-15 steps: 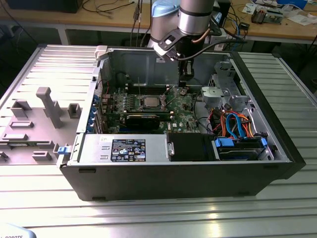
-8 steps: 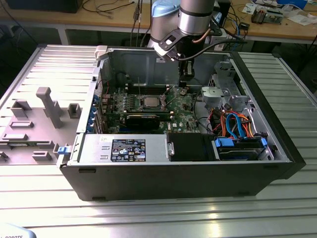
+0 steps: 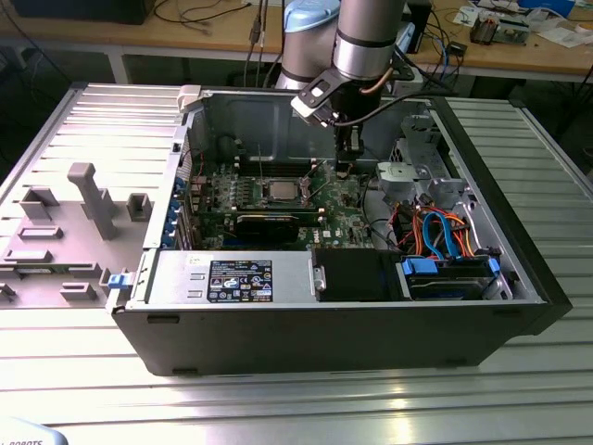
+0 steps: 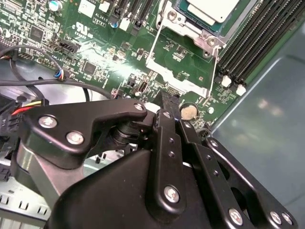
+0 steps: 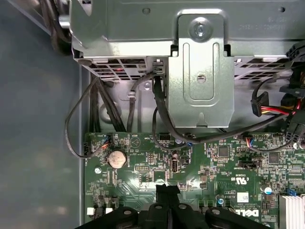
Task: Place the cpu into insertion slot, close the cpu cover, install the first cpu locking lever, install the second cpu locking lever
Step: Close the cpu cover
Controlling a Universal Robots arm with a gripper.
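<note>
The cpu, with its silver-grey top, lies in the insertion slot on the green motherboard. The cpu cover, a thin metal frame with a window, reaches from the slot's edge toward my gripper; I cannot tell whether it stands upright or lies flat. My gripper hangs low over the board beside the slot, on the exterior view's right of it, close to a coin battery. Its black fingers are shut, and I see nothing between them.
Long black memory slots run beside the socket. A black expansion card lies in front of it. A metal drive cage with hanging cables stands close by. The case walls enclose everything. A grey fixture tray sits outside.
</note>
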